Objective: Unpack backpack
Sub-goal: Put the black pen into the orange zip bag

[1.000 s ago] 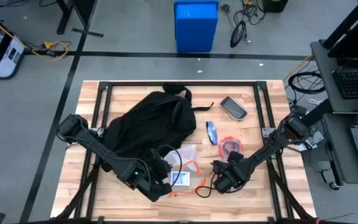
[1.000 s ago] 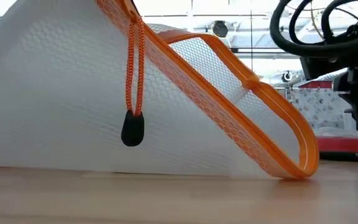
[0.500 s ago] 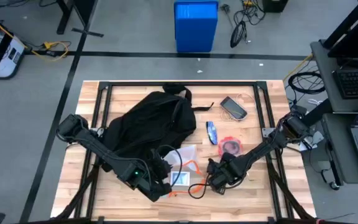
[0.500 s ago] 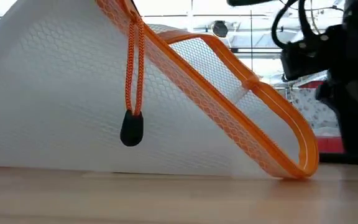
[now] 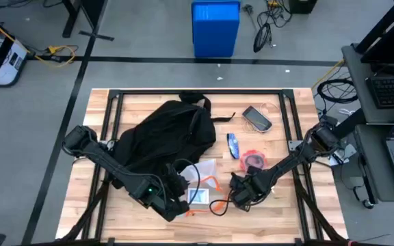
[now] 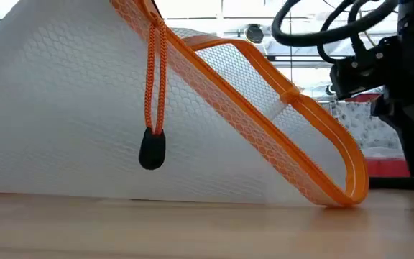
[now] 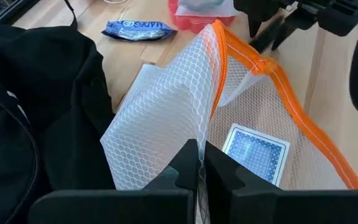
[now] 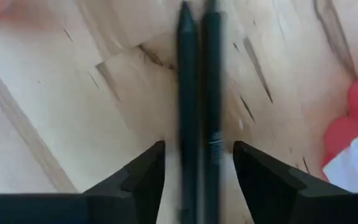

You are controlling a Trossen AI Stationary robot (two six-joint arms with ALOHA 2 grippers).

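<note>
The large black soft fabric backpack (image 5: 163,137) lies on the left half of the wooden slatted table (image 5: 279,219), and just right of its near end the left gripper (image 7: 199,163) has its jaws together, pinching the white mesh pouch with orange trim (image 7: 191,106), which holds a blue patterned card (image 7: 255,152). Right of the pouch, the right gripper (image 5: 234,197) hangs low over the table with its fingers (image 8: 160,163) apart around two dark pencils (image 8: 196,93). A red round pouch (image 5: 253,161) lies beyond it.
</note>
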